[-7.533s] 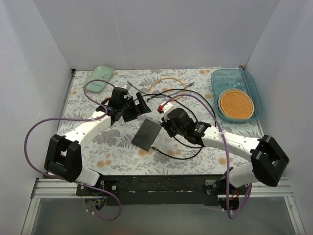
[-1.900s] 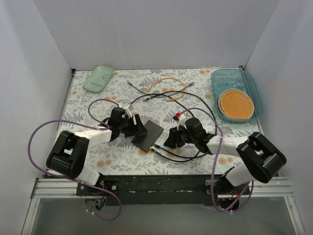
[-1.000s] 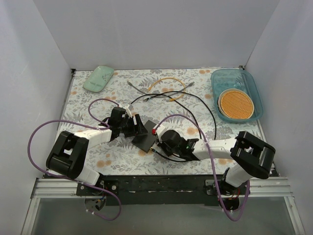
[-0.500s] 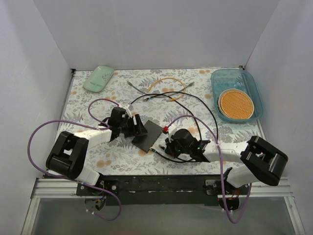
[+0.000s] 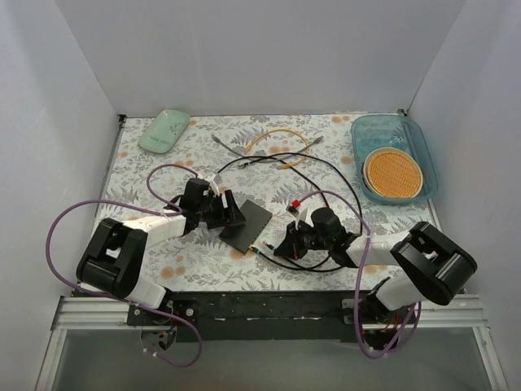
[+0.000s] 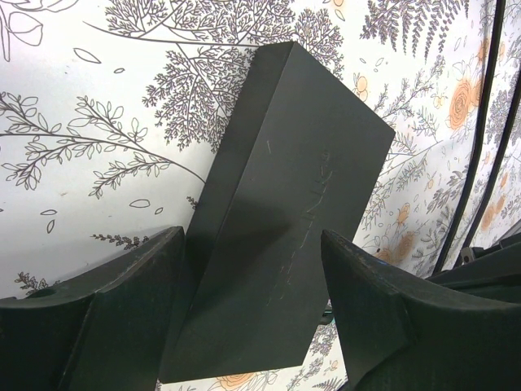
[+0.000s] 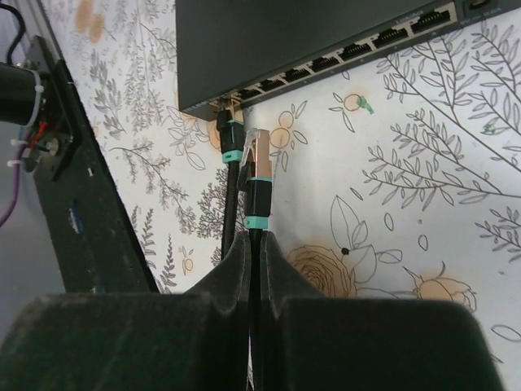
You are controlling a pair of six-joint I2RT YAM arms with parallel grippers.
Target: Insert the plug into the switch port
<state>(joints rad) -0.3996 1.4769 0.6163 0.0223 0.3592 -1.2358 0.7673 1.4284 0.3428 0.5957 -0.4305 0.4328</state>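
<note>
The switch [image 5: 247, 225] is a flat dark grey box lying on the flowered mat. My left gripper [image 5: 227, 213] is part open at its far-left end, and in the left wrist view its fingers [image 6: 130, 309] reach over the switch [image 6: 285, 204]. My right gripper [image 5: 282, 242] is shut on a black cable just behind the plug [image 7: 260, 153], which has a clear tip and teal bands. The plug points at the row of sockets [image 7: 326, 63] on the switch [image 7: 277, 41] and stops a short way from it. A second banded plug [image 7: 228, 130] sits at the end socket.
A teal tray [image 5: 417, 137] holding an orange round disc [image 5: 393, 172] stands at the back right. A mint-green tray [image 5: 164, 130] lies at the back left. Black cables [image 5: 326, 175] and a yellow cable [image 5: 281, 132] loop behind the switch. The black front rail [image 7: 89, 220] runs close to the plug.
My right gripper has drawn back to the right from the switch's socket edge with the plug still in it. The left gripper and the switch have stayed put.
</note>
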